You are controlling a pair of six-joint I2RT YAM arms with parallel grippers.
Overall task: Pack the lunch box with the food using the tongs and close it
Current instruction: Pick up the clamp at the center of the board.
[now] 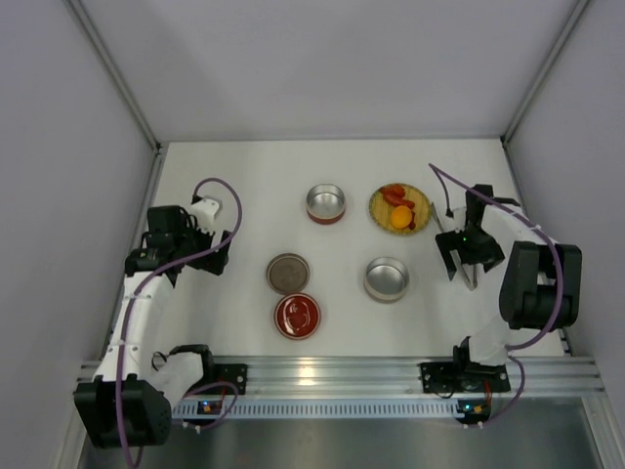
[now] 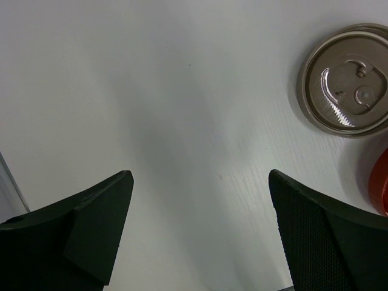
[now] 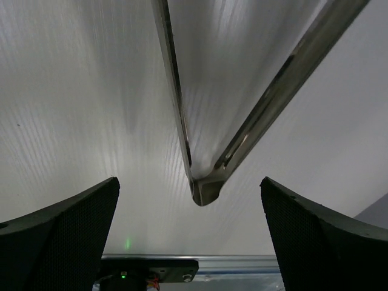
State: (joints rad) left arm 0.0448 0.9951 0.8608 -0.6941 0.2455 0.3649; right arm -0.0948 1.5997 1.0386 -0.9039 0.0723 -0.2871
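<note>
The slim silver tongs (image 3: 203, 188) lie on the table at the right, joined end toward the near rail, with their tip (image 1: 473, 283) showing under my right gripper. That right gripper (image 3: 189, 182) (image 1: 464, 273) hangs open just above them, one finger on each side of the joined end and touching nothing. The food (image 1: 399, 210), a few red pieces and one round orange-yellow piece, sits on a small plate (image 1: 379, 216). Two round metal lunch box bowls (image 1: 325, 203) (image 1: 387, 278) stand apart, both empty. My left gripper (image 2: 200, 176) (image 1: 222, 250) is open over bare table at the left.
A brownish round lid (image 1: 288, 274) (image 2: 345, 79) and a red lid (image 1: 297, 316) (image 2: 382, 188) lie on the table near the middle front. Grey walls enclose the table on three sides. A metal rail (image 1: 332, 376) runs along the near edge.
</note>
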